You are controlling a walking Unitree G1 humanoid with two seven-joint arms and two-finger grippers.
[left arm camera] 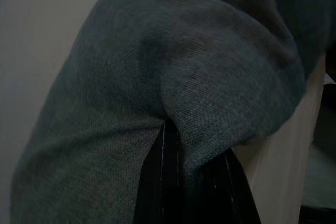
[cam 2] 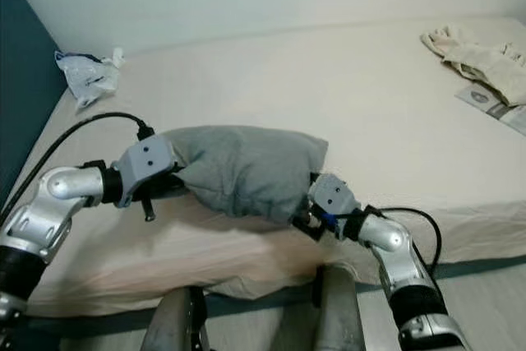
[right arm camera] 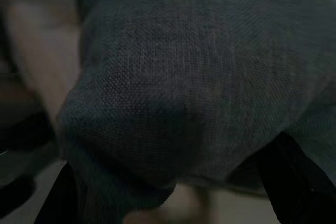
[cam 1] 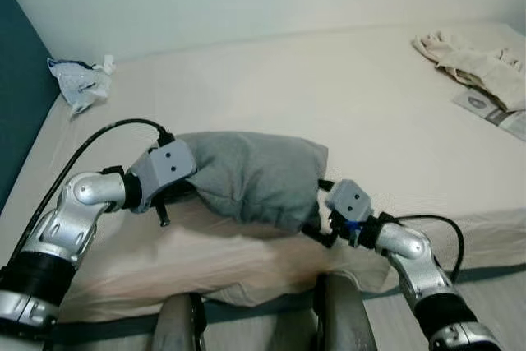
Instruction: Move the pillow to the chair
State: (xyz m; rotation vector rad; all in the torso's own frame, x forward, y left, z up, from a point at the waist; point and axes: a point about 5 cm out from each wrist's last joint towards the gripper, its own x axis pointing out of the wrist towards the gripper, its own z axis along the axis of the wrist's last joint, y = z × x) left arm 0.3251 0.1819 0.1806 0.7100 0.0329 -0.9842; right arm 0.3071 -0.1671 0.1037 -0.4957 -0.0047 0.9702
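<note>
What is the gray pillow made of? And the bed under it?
The pillow looks like soft woven cloth, matte gray: the left wrist view shows a fine weave, and it dents where the left gripper and right gripper squeeze it. The bed seems covered in smooth, pale beige fabric, maybe cotton; it wrinkles gently.

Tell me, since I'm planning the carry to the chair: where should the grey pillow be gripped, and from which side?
Probably at its two short ends, one gripper from each side. The grey pillow is wide, soft and saggy; the left gripper and right gripper already press in there.
</note>
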